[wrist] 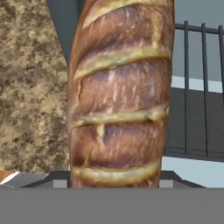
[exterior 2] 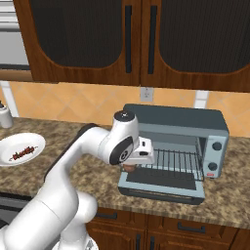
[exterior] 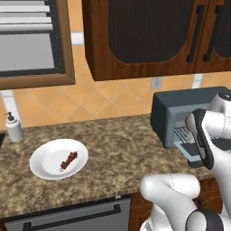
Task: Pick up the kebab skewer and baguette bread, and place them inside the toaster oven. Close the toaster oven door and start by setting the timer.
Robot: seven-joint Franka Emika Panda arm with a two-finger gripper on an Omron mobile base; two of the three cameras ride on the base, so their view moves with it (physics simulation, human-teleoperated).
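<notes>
hand view: baguette bread (wrist: 120,96) clamped between the jaws, extending out over the toaster oven (wrist: 192,87) rack

A speckled brown granite counter (exterior: 117,149) runs across the room, backed by an orange diagonal-tiled wall (exterior: 81,101) with a white outlet (exterior 2: 147,93) at 12 o'clock. Dark wood cabinets (exterior 2: 127,39) with 2 black bar handles hang above. A wood-framed window (exterior: 31,40) sits at 10 o'clock. Wooden drawers (exterior 2: 161,229) lie below the counter.
</notes>
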